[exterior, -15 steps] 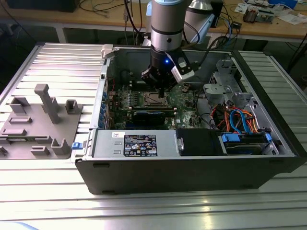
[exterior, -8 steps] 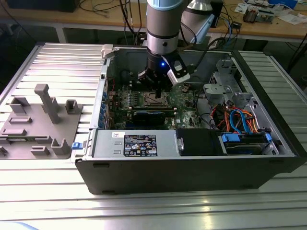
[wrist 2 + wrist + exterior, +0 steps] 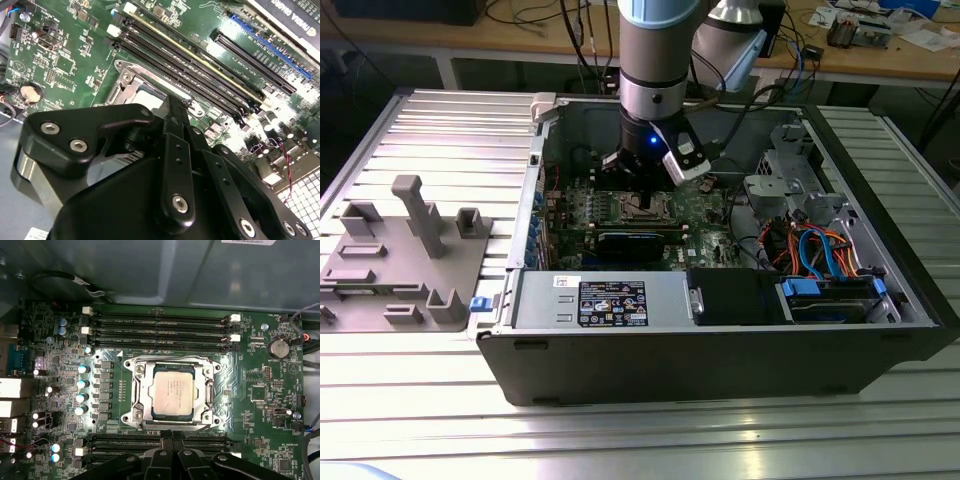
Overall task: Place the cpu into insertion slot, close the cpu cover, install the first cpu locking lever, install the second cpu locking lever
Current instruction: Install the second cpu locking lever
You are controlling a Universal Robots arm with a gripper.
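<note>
A: How does the cpu (image 3: 173, 393) look?

B: A small flat square with a pale silver-grey metal top, lying flat in the socket at the middle of the green motherboard (image 3: 260, 400). The cpu cover (image 3: 141, 390), a thin silver metal frame with an open centre window, is down around it.

A: And the gripper (image 3: 172, 439)?

B: Black, matte, studded with round screws. Its two fingers are pressed together, tips empty, just at the cover's 6 o'clock edge in the first wrist view.

A: What else can you count?

B: Four long black memory slots (image 3: 157, 331) at 12 o'clock of the socket. In the exterior view the open computer case (image 3: 720, 350) rests on a ribbed metal worktop (image 3: 450, 125), one grey plastic fixture (image 3: 405, 255) at its 9 o'clock.
</note>
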